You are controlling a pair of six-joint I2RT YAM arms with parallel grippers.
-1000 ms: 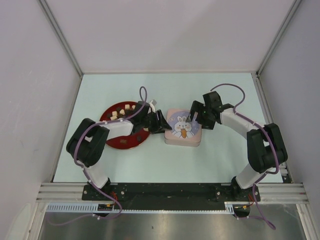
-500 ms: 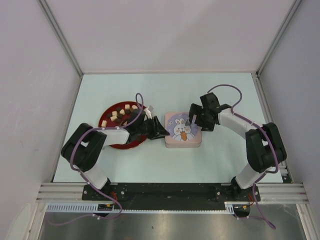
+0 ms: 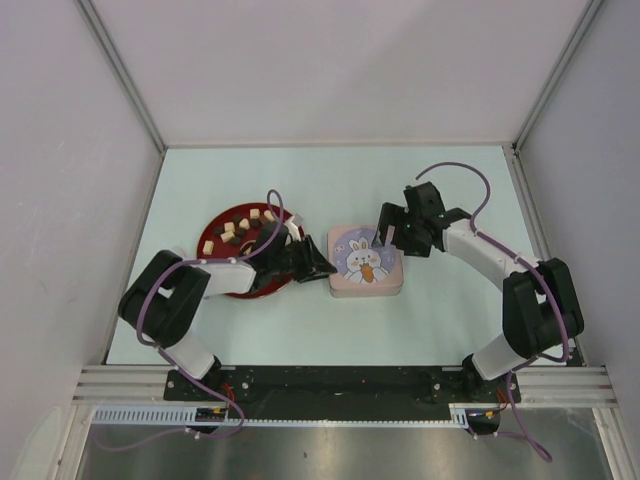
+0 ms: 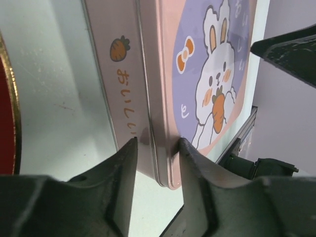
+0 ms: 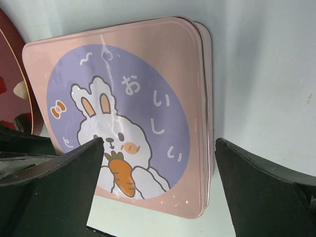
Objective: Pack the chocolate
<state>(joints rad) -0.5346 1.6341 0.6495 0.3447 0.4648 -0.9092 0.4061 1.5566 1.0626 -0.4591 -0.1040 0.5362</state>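
Observation:
The chocolate (image 3: 240, 225), small dark and cream pieces, lies on the red plate (image 3: 212, 225) left of centre. A pink tin (image 3: 366, 262) with a rabbit on its closed lid sits just right of the plate. My left gripper (image 3: 325, 268) reaches across the plate to the tin's left side. In the left wrist view it (image 4: 157, 148) straddles the near corner of the tin (image 4: 163, 74), one finger on the side wall, the other on the lid. My right gripper (image 3: 392, 232) hovers open over the tin's right part (image 5: 148, 74), its fingers (image 5: 160, 148) holding nothing.
The plate's gold-edged rim (image 4: 6, 123) sits close to the tin's left wall, with a strip of pale table between. The plate (image 5: 12, 74) also shows beyond the tin in the right wrist view. Grey walls enclose the table on three sides.
My left gripper moved sideways off the plate to the tin's left corner and its jaws narrowed onto it. The right gripper shifted slightly over the tin and stayed open.

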